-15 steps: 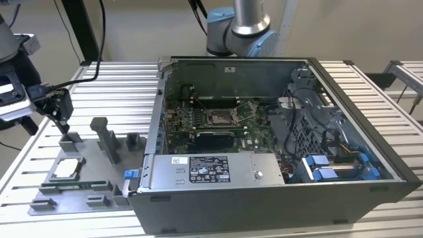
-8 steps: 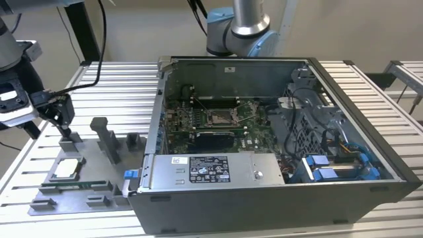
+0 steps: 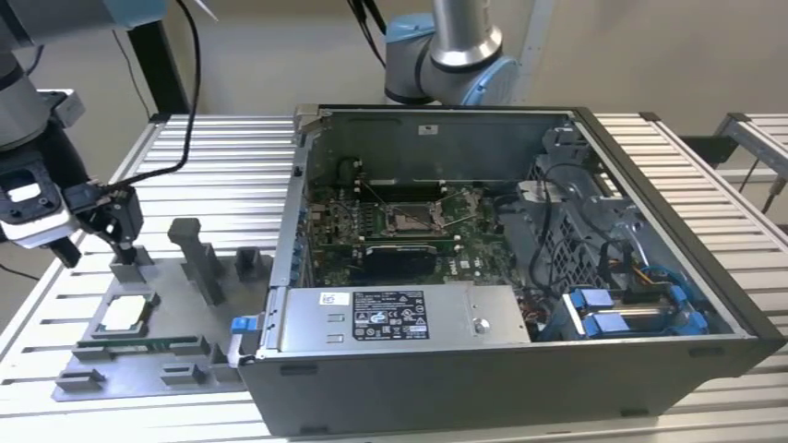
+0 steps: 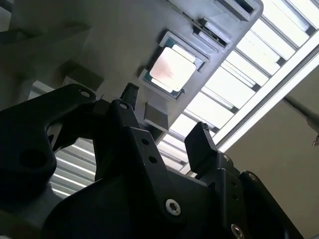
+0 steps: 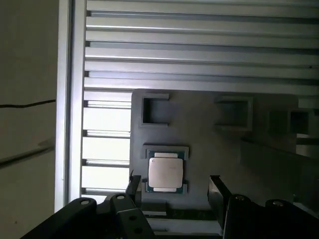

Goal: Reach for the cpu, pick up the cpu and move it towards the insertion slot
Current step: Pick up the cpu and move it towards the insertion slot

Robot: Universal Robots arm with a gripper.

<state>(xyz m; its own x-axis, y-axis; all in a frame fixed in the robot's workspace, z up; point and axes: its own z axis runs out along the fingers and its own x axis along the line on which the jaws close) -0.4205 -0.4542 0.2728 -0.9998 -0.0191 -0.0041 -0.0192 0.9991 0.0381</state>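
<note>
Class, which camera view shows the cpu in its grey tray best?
The first wrist view: the cpu is seen almost straight on, its whole pale top clear. The second wrist view shows it at a slant. The exterior view shows it distant, at the exterior view's left.

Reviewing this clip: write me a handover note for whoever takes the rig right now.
The tool is open and empty, hovering over the grey tray, close to the cpu but not touching it.
The cpu lies flat in its tray pocket, silvery top up.
The socket sits on the board inside the open computer case.
Done: nothing grasped yet.
Left: grasp, lift, carry to the socket.
</note>
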